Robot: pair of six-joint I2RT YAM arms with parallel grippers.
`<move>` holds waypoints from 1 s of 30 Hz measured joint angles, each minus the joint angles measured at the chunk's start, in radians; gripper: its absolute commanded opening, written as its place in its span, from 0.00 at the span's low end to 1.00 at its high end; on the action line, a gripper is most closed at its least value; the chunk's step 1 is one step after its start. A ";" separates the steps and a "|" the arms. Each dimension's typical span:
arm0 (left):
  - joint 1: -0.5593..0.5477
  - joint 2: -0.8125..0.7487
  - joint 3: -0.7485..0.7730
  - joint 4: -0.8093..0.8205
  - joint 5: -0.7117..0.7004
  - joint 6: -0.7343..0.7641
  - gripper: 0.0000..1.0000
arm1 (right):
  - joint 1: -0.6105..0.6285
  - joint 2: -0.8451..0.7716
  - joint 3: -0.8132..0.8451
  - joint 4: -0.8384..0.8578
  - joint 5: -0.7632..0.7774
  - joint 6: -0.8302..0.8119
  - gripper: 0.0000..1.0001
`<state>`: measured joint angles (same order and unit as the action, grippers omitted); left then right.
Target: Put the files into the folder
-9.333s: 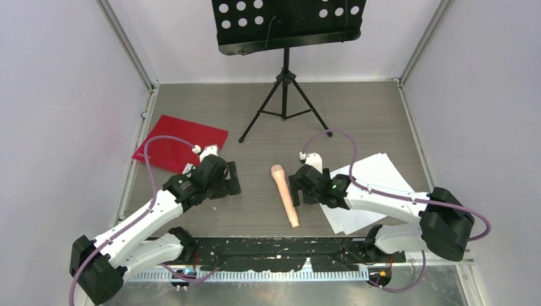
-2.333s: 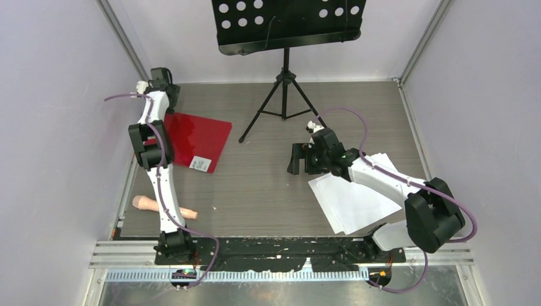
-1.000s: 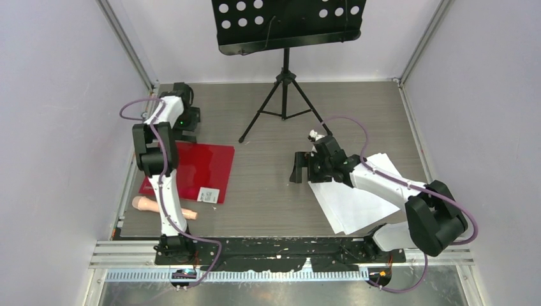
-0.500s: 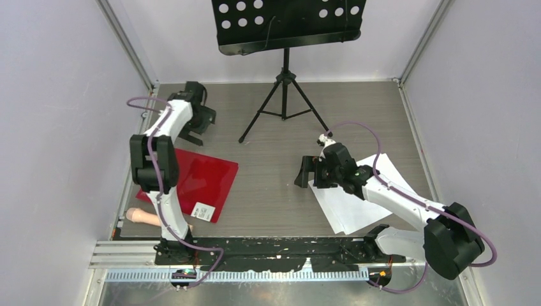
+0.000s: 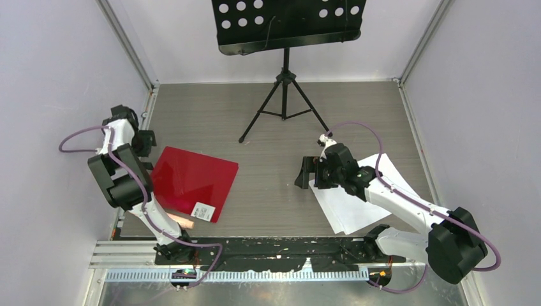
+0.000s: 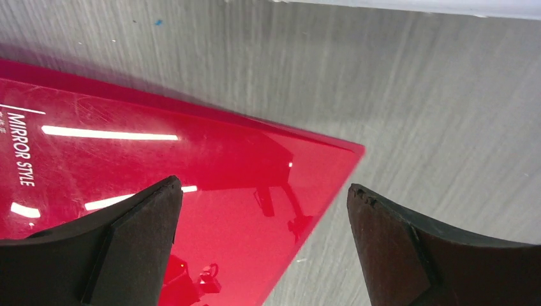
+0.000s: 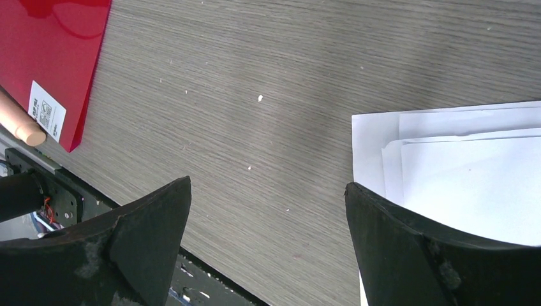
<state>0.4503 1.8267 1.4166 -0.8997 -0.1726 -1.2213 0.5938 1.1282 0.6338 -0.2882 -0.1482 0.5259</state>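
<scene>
The crimson folder [image 5: 191,180] lies closed and flat at the left of the table, its white label [image 5: 203,211] at the near corner. My left gripper [image 5: 145,141] is open and empty just past the folder's far-left corner. In the left wrist view the glossy folder [image 6: 127,166] lies below the open left gripper [image 6: 263,186]. The white files [image 5: 363,194] lie at the right. My right gripper [image 5: 306,172] is open and empty just left of the files' edge. The right wrist view shows the right gripper [image 7: 268,185] over bare table, the files [image 7: 459,166] at the right and the folder [image 7: 51,44] far left.
A black music stand [image 5: 285,25] on a tripod [image 5: 284,108] stands at the back middle. A pink rod-like object [image 5: 182,221] lies alongside the folder's near edge, also visible in the right wrist view [image 7: 22,124]. White walls close in left and right.
My left arm has swung from the back of the table to the folder's far-left corner. The folder has shifted nearer and turned. The right arm has barely moved.
</scene>
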 measured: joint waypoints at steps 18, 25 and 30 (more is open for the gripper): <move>0.144 0.031 -0.090 0.007 0.094 0.050 0.93 | 0.019 0.016 0.000 0.001 -0.012 0.000 0.95; 0.165 0.037 -0.032 -0.061 0.023 0.121 0.51 | 0.030 0.028 0.000 0.001 -0.013 0.000 0.96; 0.171 0.071 0.013 -0.111 -0.009 0.175 0.32 | 0.033 0.028 0.000 0.003 -0.012 0.003 0.96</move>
<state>0.6216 1.8980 1.4300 -1.0103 -0.1818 -1.0462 0.6270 1.1564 0.6338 -0.2848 -0.1604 0.5285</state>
